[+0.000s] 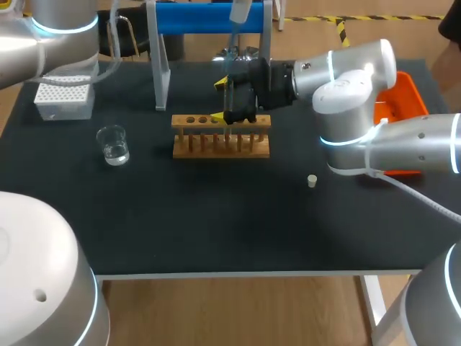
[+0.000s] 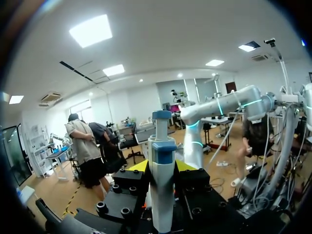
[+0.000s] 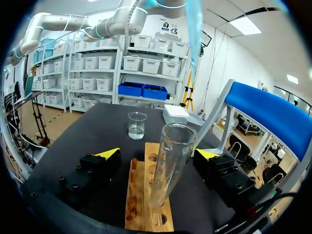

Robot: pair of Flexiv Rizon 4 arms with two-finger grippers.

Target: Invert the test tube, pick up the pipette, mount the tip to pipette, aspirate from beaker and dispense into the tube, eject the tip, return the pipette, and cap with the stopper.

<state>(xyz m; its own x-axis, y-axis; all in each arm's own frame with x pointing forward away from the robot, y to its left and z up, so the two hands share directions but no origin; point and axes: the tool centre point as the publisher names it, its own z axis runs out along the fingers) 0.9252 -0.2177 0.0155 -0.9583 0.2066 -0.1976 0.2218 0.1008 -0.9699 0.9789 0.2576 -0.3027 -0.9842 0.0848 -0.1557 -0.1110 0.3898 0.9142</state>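
The test tube (image 3: 173,161) stands mouth up in a hole of the wooden rack (image 3: 146,204), a slim cylinder of clear glass with a flared lip. It looks empty, though I cannot be sure. The right gripper (image 3: 158,154) sits low over the rack with its two yellow-tipped fingers wide apart, one on either side of the tube and neither touching it.

Above the rack hangs the pipette (image 2: 162,185), a smooth white and blue plastic barrel. The left gripper (image 2: 162,166) is clamped on it, a yellow tip pressing each side. The pipette tip (image 3: 195,34), a thin translucent bluish cone, points down at the tube's mouth but stops above it, apart from the glass.

I judge the dispensing step to be in hand, with the tip already mounted. The next move calls for a straight, careful descent, so that the narrow cone enters the small mouth without knocking the lip. Whether the tip holds liquid is not visible.

Left of the rack stands the beaker (image 1: 114,144), clear glass with a little water. Behind that is the white tip box (image 1: 65,99), with its grid of holes. The small pale stopper (image 1: 312,181) lies on the matte black table (image 1: 216,231), right of the rack and nearer the front edge
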